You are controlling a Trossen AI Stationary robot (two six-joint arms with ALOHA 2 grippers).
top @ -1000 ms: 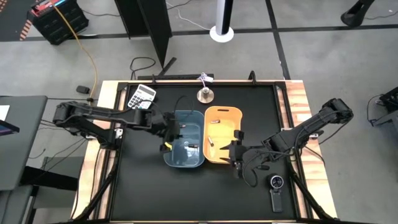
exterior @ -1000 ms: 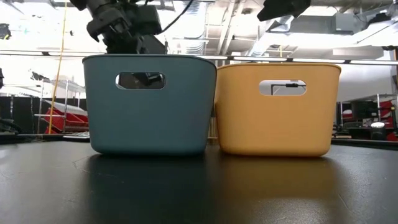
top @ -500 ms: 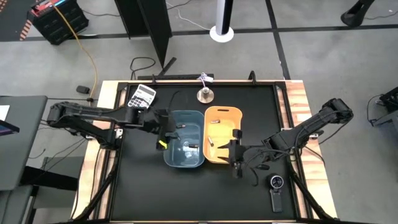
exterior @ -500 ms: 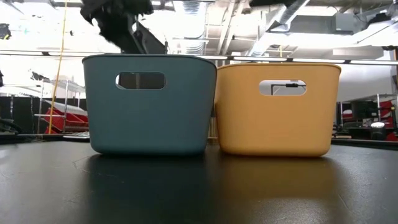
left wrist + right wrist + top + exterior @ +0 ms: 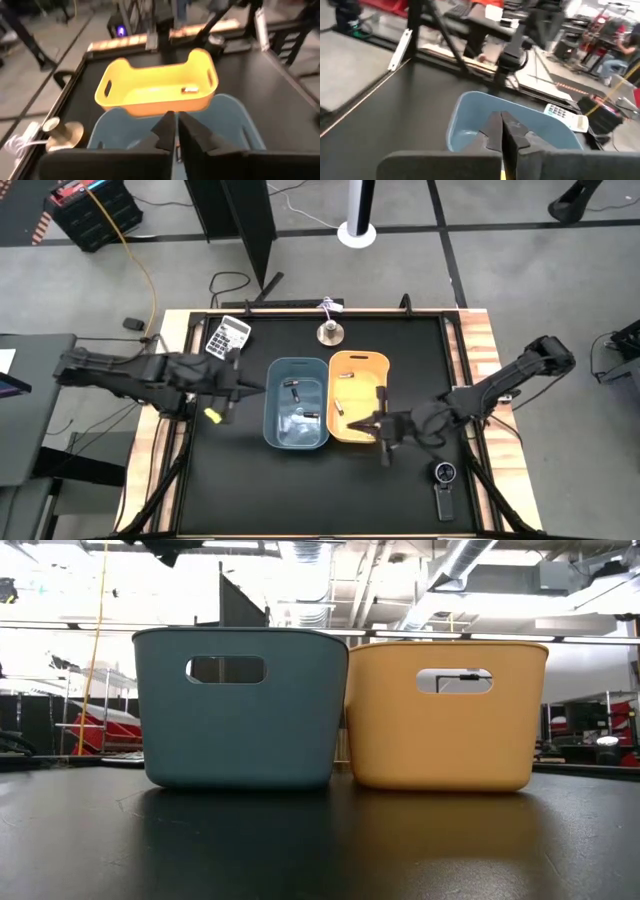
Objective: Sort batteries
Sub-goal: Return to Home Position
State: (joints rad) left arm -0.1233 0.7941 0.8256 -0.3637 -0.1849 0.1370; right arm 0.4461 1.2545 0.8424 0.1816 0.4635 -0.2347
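Note:
Two plastic bins stand side by side mid-table, a blue bin (image 5: 297,402) and a yellow bin (image 5: 358,394). Small batteries lie on the blue bin's floor (image 5: 292,387) and on the yellow bin's floor (image 5: 337,406); one shows in the yellow bin in the left wrist view (image 5: 189,90). My left gripper (image 5: 236,389) hovers left of the blue bin, shut and with nothing in it (image 5: 175,131). My right gripper (image 5: 374,423) hangs at the yellow bin's near right corner, shut and with nothing in it (image 5: 501,127).
A calculator (image 5: 228,335) lies at the far left of the table. A small metal bell-shaped object (image 5: 329,332) stands behind the bins. A black round-dial gadget (image 5: 445,480) lies near the right front corner. The black tabletop in front of the bins (image 5: 320,840) is bare.
My left gripper has drawn back from above the blue bin toward the table's left edge and has risen almost out of the low view. My right gripper has stayed by the yellow bin's near right corner, and its fingers have come together.

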